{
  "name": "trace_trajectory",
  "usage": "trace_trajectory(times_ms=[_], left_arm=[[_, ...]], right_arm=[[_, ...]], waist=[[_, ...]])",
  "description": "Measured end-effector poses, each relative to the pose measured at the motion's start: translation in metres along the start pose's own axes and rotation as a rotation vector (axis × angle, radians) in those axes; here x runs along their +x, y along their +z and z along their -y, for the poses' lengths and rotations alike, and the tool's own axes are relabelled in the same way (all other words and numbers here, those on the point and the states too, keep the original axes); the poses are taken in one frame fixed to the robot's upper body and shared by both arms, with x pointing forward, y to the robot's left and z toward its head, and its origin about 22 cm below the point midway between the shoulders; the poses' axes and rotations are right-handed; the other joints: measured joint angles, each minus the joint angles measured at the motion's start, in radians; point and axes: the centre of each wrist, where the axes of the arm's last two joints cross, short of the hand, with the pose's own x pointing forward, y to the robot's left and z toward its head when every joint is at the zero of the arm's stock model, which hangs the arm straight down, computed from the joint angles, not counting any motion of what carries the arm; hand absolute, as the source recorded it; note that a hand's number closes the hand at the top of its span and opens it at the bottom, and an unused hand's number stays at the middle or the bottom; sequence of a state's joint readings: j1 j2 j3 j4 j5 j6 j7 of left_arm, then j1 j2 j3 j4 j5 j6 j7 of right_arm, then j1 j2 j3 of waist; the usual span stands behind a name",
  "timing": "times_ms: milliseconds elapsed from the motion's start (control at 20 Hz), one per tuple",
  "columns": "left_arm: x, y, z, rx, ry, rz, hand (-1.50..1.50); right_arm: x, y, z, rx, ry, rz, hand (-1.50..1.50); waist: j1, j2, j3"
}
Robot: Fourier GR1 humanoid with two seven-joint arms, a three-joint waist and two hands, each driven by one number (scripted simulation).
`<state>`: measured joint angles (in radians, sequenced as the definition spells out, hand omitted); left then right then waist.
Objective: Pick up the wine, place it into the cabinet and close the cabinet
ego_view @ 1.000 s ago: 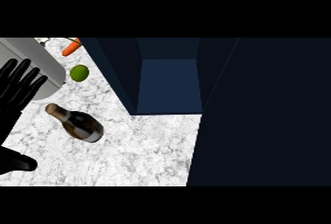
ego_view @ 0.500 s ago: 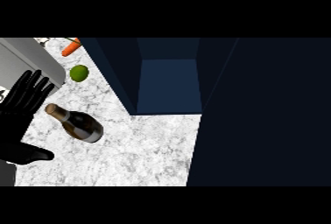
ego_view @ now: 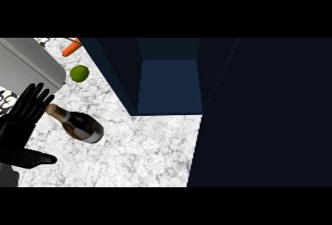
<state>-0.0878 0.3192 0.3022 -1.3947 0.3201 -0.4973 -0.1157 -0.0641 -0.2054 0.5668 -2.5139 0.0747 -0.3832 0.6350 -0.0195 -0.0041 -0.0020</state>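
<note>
The wine (ego_view: pixel 83 127) stands upright on the counter (ego_view: pixel 142 149), toward its left edge. The left hand (ego_view: pixel 16 132) sits just beside the neck, fingers (ego_view: pixel 32 103) straight and apart, thumb spread wide; it holds nothing. That splay looks like an approach to a grasp round the bottle. Whether the fingers touch the neck cannot be told.

The cabinet (ego_view: pixel 168 85) stands open past the bottle, its door (ego_view: pixel 259 110) swung out at the right, probably left so to take the bottle. A lime (ego_view: pixel 79 73) and carrot (ego_view: pixel 71 47) lie near the far left corner.

No label or writing can be read on the bottle.
</note>
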Motion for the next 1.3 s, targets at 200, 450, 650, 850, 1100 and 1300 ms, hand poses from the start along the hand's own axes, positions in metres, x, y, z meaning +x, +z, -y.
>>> trace_trajectory(times_ms=[200, 450, 650, 850, 1100, 1300], left_arm=[[-0.021, 0.004, -0.005, 0.001, -0.006, -0.02, -1.5], [-0.048, 0.002, -0.011, 0.006, -0.001, -0.041, -1.5], [-0.062, -0.003, -0.013, 0.011, -0.006, -0.06, -1.5], [-0.08, 0.001, -0.015, 0.029, -0.015, -0.059, -1.5], [-0.094, -0.002, -0.022, 0.03, -0.006, -0.079, -1.5], [-0.108, 0.002, -0.021, 0.022, 0.027, -0.138, -1.5]], right_arm=[[0.0, 0.0, -0.001, 0.002, 0.012, 0.005, -1.5], [-0.001, 0.001, -0.001, -0.001, 0.018, 0.015, -1.5], [0.0, 0.0, 0.001, -0.005, 0.037, 0.014, -1.5], [-0.001, 0.001, 0.0, -0.01, 0.033, 0.009, -1.5], [-0.004, 0.004, -0.003, -0.001, 0.026, 0.014, -1.5], [-0.004, 0.004, -0.002, 0.001, 0.038, 0.023, -1.5]], waist=[[-0.002, 0.001, 0.0], [-0.005, 0.002, 0.0], [-0.005, 0.002, 0.0], [-0.006, 0.003, 0.0], [-0.008, 0.004, 0.0], [-0.01, 0.004, -0.001]])
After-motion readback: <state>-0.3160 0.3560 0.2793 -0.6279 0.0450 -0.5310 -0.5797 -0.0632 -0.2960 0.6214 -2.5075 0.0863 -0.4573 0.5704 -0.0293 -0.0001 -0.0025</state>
